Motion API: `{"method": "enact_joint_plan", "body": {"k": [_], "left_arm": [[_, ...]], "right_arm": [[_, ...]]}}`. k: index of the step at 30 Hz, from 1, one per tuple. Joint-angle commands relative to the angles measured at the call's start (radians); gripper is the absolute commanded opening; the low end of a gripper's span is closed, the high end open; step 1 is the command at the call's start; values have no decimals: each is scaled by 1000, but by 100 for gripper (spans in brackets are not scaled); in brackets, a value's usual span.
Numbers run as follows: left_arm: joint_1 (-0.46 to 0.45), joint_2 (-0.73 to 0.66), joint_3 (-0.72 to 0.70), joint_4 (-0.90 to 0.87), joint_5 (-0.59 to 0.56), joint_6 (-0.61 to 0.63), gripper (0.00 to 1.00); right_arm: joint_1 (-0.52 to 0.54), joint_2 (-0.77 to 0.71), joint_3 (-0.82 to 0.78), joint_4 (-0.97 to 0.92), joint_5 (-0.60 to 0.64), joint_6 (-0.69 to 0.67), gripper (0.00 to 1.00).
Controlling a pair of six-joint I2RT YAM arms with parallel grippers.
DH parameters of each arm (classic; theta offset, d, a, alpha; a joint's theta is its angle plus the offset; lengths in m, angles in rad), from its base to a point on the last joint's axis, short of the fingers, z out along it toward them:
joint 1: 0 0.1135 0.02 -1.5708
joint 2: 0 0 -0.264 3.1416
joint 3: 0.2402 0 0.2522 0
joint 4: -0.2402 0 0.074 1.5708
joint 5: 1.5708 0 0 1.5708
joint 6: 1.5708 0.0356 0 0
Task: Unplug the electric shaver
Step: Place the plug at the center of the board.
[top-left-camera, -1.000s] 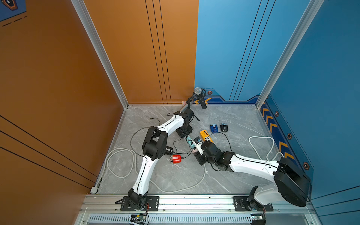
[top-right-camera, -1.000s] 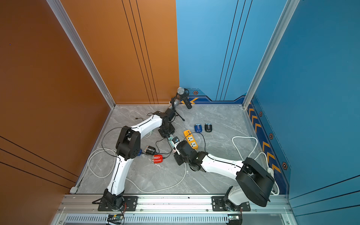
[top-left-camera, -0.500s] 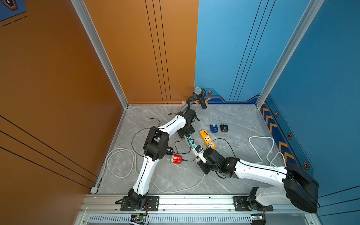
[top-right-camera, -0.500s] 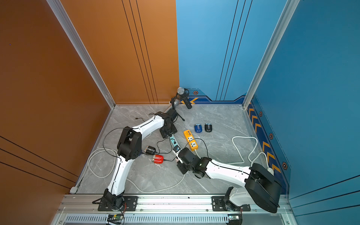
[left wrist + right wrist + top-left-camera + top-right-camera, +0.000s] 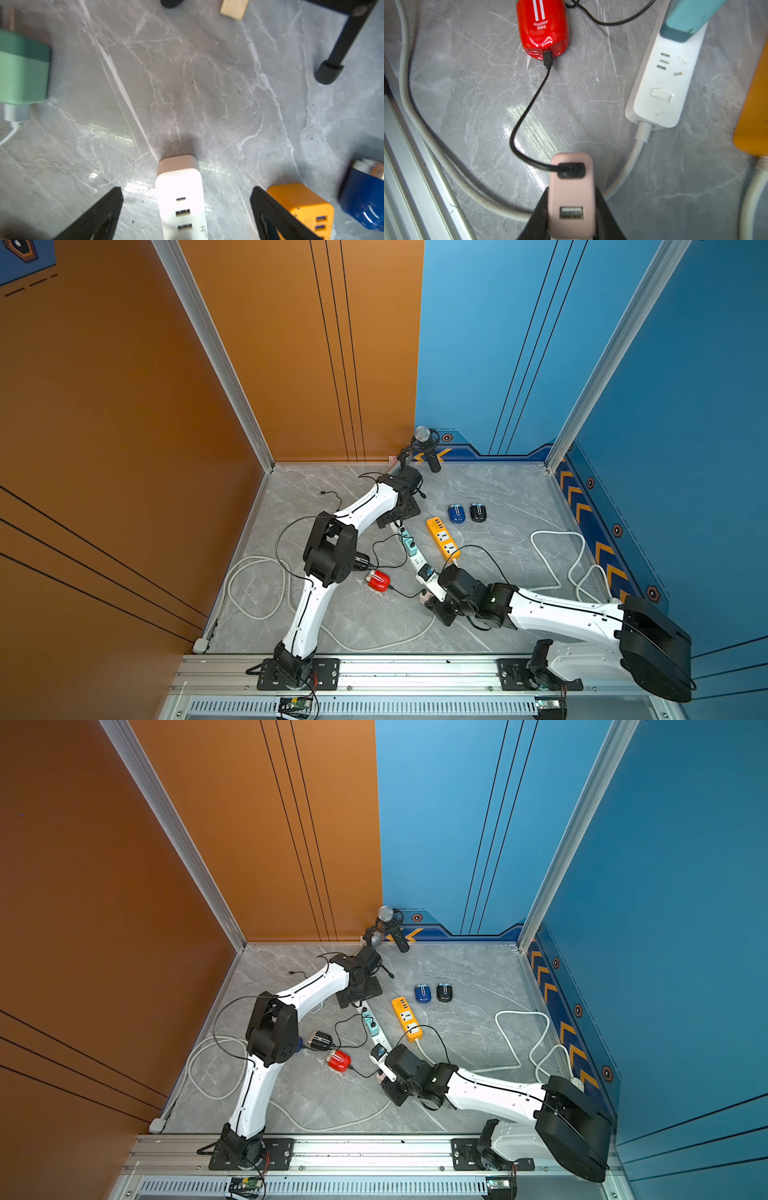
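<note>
arms [image 5: 552,610] lay low; right pincer [image 5: 572,196] clamped the adapter [image 5: 566,187], left pincer [image 5: 187,192] gaped over a strip [image 5: 178,182]; adapter's prongs were hidden.

The marbled grey bench [image 5: 498,489] is walled in orange on the left and blue on the right. A microphone [image 5: 423,434] on a black stand sits at the far edge where the two colours meet. Near the middle lies an orange power strip [image 5: 443,538], running from far to near. To its far right a blue shaver [image 5: 456,514] and a black shaver [image 5: 478,512] lie side by side, just apart. A teal charger [image 5: 409,543] sits just left of the strip. Another black shaver [image 5: 320,1041] lies further left. A white cable [image 5: 559,532] loops at the right, and a thick grey cable [image 5: 403,72] curves along the near-left side.
</note>
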Motion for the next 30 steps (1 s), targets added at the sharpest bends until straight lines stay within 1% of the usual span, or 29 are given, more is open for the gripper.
{"method": "enact_joint_plan", "body": {"k": [1, 7, 10, 13, 17, 19, 25, 27, 30], "left_arm": [[-12, -77, 25, -12, -77, 52, 99], [-7, -152, 9, -13, -111, 90, 99], [0, -206, -28, -11, -124, 96, 99], [11, -264, -79, -10, -127, 97, 99], [25, -335, -153, -10, -133, 96, 99], [31, -372, -189, -9, -137, 96, 99], [37, -484, -296, -10, -137, 87, 99], [36, -521, -333, -10, -131, 77, 99], [30, -584, -400, -10, -120, 50, 99]], "right_arm": [[11, 18, -30, 14, -62, -3, 28], [12, 39, -54, 50, -155, -19, 32], [12, 70, -46, 56, -203, -24, 36], [14, 101, -45, 53, -220, -27, 39], [18, 89, -57, 58, -185, -26, 49], [19, 57, -65, 57, -151, -30, 55], [17, -45, -77, -9, -64, -49, 66], [20, -73, -67, -41, -29, -23, 70], [25, -110, -57, -85, -13, 23, 72]]}}
